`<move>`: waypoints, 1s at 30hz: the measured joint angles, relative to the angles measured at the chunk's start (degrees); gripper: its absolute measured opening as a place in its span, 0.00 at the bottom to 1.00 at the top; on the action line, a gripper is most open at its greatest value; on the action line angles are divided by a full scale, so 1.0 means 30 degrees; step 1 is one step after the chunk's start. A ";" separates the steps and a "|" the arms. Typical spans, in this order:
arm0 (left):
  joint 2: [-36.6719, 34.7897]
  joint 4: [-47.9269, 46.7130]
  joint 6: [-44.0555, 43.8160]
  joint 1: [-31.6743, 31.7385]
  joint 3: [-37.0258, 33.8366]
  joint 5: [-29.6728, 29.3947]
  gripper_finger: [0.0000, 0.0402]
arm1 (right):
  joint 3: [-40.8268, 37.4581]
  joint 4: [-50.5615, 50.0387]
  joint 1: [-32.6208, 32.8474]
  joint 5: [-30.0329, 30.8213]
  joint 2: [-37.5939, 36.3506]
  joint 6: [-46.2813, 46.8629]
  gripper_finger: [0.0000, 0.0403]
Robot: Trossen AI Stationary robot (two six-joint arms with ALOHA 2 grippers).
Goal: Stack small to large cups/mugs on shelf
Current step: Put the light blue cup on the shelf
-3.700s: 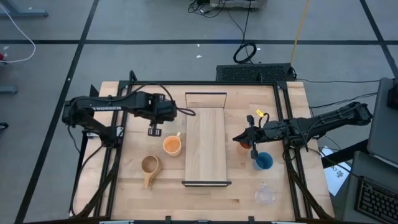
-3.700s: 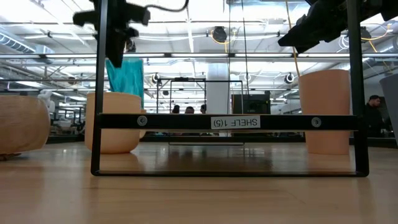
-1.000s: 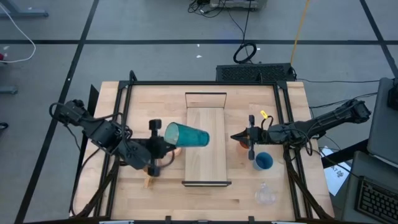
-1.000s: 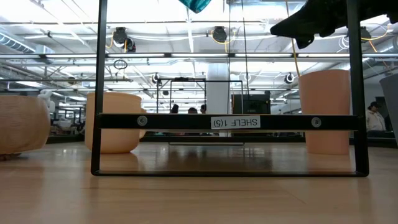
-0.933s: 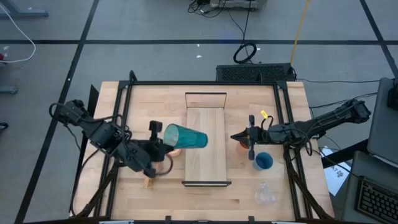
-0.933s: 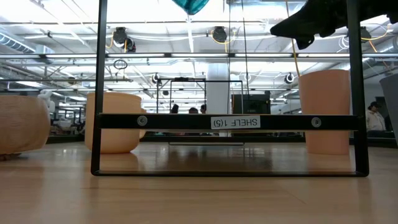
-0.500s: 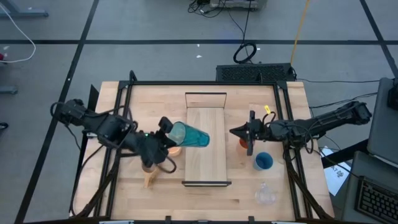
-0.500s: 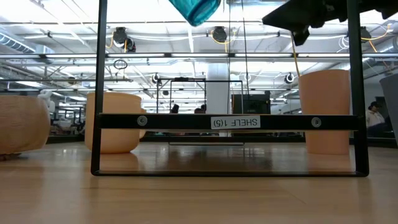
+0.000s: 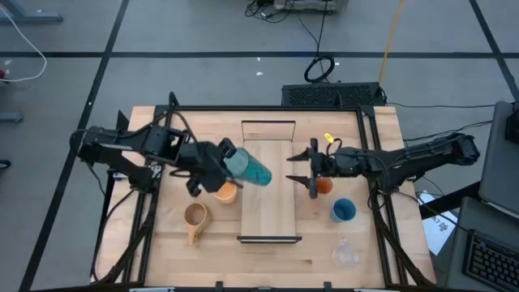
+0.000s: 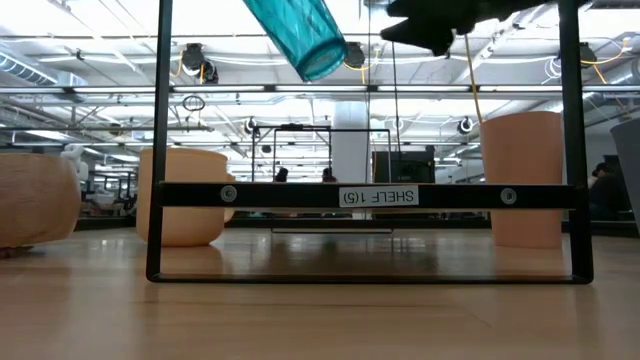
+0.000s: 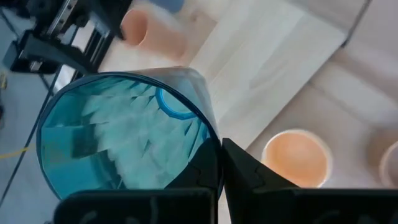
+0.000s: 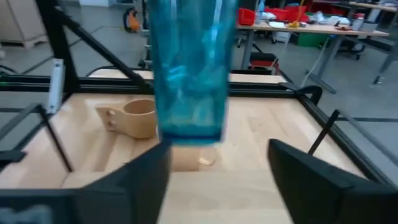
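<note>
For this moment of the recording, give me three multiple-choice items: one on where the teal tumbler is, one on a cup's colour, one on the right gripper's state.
1. Where is the tall teal plastic tumbler?
A. Standing on the shelf
B. Held tilted in the air by the left gripper, over the left edge of the long light-wood shelf
C. Lying on the table beside the clear glass

2. What colour is the small cup standing between the round orange cup and the tiny clear glass?
A. Blue
B. Green
C. White

3. What is the state of the right gripper?
A. Shut on the blue cup
B. Shut on the tumbler
C. Open and empty, at the shelf's right edge

Answers:
1 B: the low view shows the tumbler slanted above the shelf rail.
2 A: the high view shows a blue rim and inside.
3 C: its fingers stand spread with nothing between them.
</note>
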 joint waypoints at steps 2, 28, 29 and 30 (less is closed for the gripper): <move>0.0018 -0.0007 0.0619 0.0599 0.0000 0.0451 0.01 | 0.0655 -0.0008 -0.0376 -0.0004 0.0846 -0.0152 0.77; 0.0305 0.1310 0.4579 0.3236 -0.0364 0.2262 0.02 | 0.4173 -0.0825 -0.2958 -0.4796 0.5090 -0.0300 0.98; 0.0392 0.1413 0.4801 0.3224 -0.0364 0.2307 0.02 | 0.4173 -0.0729 -0.2980 -0.4935 0.5207 -0.0312 0.98; 0.0457 0.1519 0.4952 0.3214 -0.0364 0.2312 0.02 | 0.4173 -0.0718 -0.3019 -0.4963 0.5313 -0.0340 0.98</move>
